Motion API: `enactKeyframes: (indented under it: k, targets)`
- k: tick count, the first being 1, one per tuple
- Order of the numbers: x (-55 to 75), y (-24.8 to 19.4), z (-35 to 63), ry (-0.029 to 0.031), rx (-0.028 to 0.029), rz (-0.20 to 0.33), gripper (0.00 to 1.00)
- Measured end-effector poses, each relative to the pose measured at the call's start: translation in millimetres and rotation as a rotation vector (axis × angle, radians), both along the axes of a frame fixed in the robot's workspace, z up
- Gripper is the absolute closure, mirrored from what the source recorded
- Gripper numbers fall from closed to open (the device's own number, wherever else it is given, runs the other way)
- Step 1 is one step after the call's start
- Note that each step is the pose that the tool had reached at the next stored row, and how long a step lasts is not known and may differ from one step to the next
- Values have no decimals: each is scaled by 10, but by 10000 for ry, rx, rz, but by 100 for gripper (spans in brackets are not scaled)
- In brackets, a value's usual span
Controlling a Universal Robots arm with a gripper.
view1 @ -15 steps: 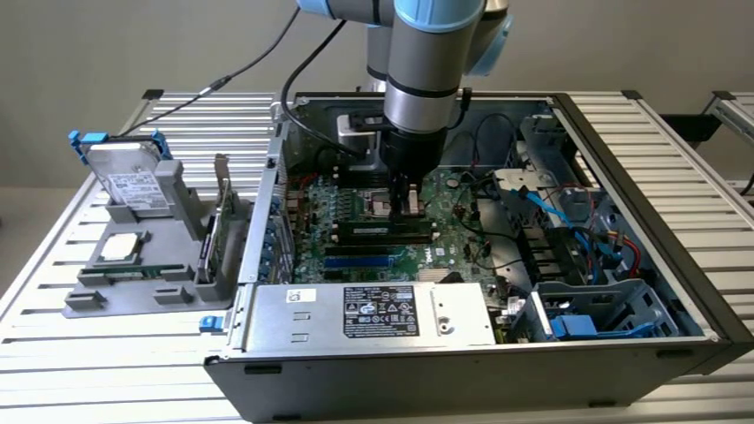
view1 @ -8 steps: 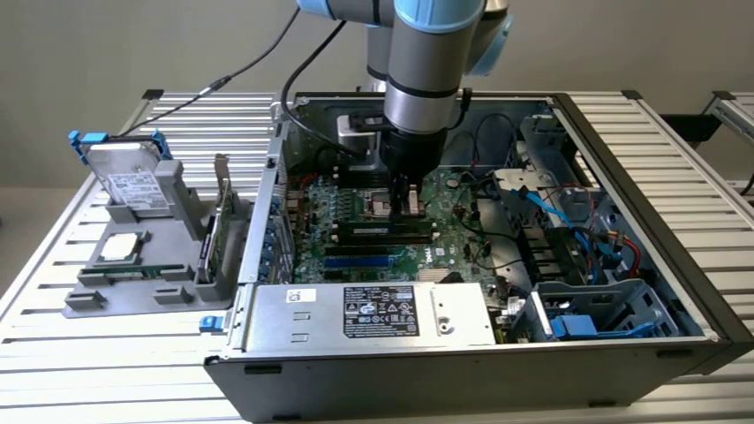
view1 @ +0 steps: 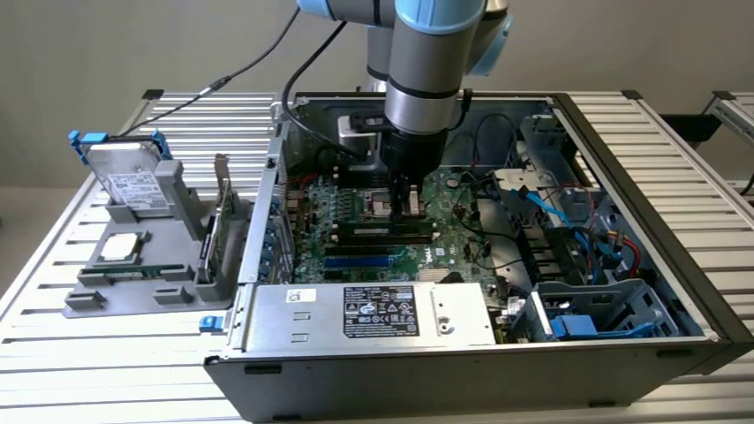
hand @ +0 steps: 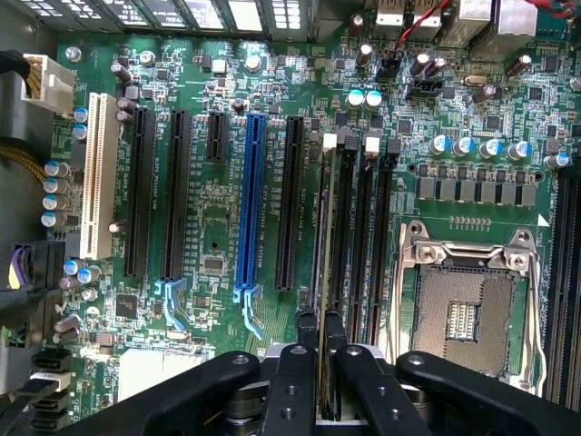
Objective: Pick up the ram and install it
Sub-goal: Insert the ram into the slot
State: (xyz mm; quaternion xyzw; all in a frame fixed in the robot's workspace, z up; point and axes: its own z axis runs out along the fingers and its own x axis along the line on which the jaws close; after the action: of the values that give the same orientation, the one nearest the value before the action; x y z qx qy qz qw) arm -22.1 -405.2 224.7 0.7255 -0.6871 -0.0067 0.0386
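Currently, the pick-up step is complete and the install step is in hand.

Exterior view: the arm (view1: 426, 79) reaches down into the open computer case (view1: 666, 230). Its jaws stand low over the motherboard (view1: 342, 212), at the memory slots just beside the processor socket (view1: 380, 201). On the bench (view1: 71, 362), at the exterior view's left, a grey holder (view1: 130, 296) carries a hard drive (view1: 127, 181), a processor chip (view1: 122, 248) and an expansion card (view1: 215, 243). A green ram stick can be made out on the front part of the holder.

Wrist view: the jaws are closed on the ram (hand: 325, 227), one finger on each face. The stick shows edge-on and runs in line with the outermost of the memory slots (hand: 365, 236), between the black expansion slot (hand: 292, 200) and the empty socket (hand: 463, 318). The white latch (hand: 329, 141) at the slot's far end sits at the end of the stick.

Status: alignment over the slot appears good. Full seating and latch closure cannot be told, and the jaws have not let go of the ram.
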Motion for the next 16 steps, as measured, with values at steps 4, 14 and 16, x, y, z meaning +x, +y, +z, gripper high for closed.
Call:
enactKeyframes:
  k: [4,14,16]
  targets:
    - [0,1,-11,2,-21,1,87]
    - [0,13,-16,1,-26,1,87]
    - [0,14,-17,1,-29,1,87]
